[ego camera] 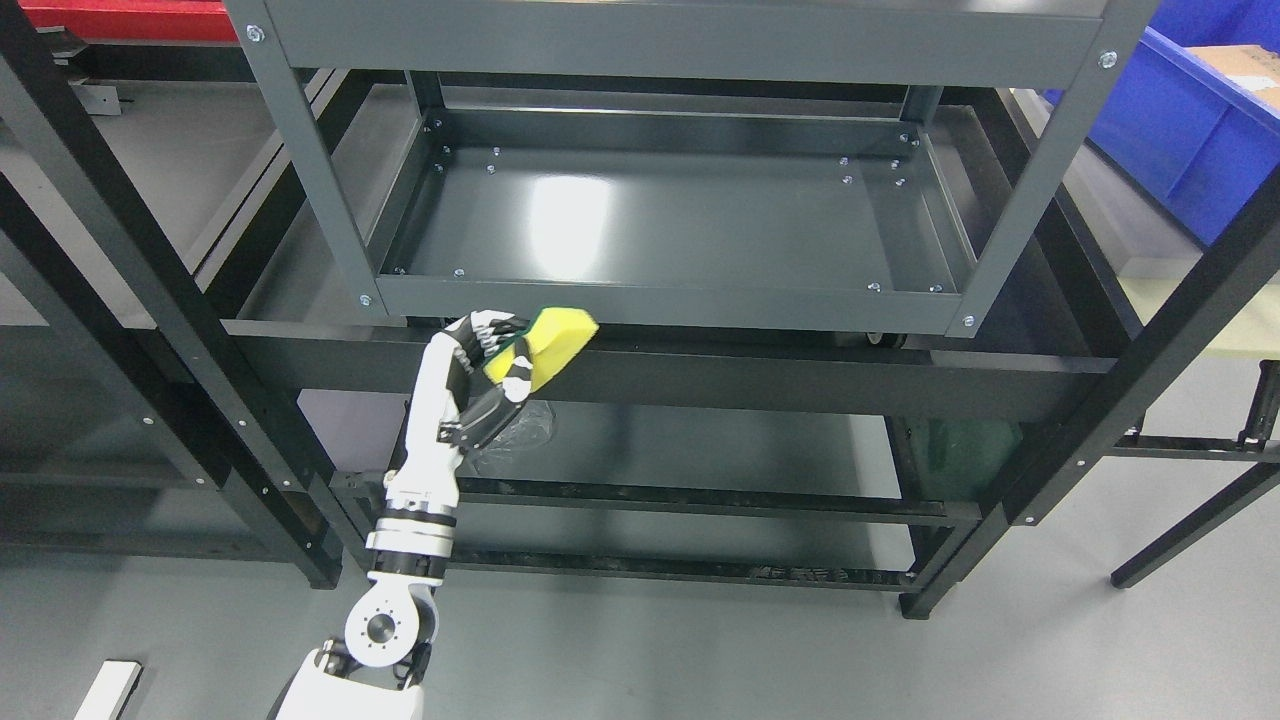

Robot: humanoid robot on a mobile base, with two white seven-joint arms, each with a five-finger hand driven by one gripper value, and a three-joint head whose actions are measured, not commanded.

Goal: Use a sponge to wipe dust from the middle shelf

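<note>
Yellow sponge (558,340) clamped in curled fingers (515,378) of left hand (495,365), held just below front rim of grey middle shelf (660,305), near its front-left corner. Not touching shelf floor. Blue bin (1190,130) far right.

- Dark grey metal shelf (690,215) in the middle, a shallow tray with raised rims, screws at its corners and bright glare left of centre.
- Under it, a lower shelf (720,440) with a crumpled clear plastic piece (522,432) lying at its left.
- Grey floor (700,650) beneath, with a white block (108,690) at bottom left.
</note>
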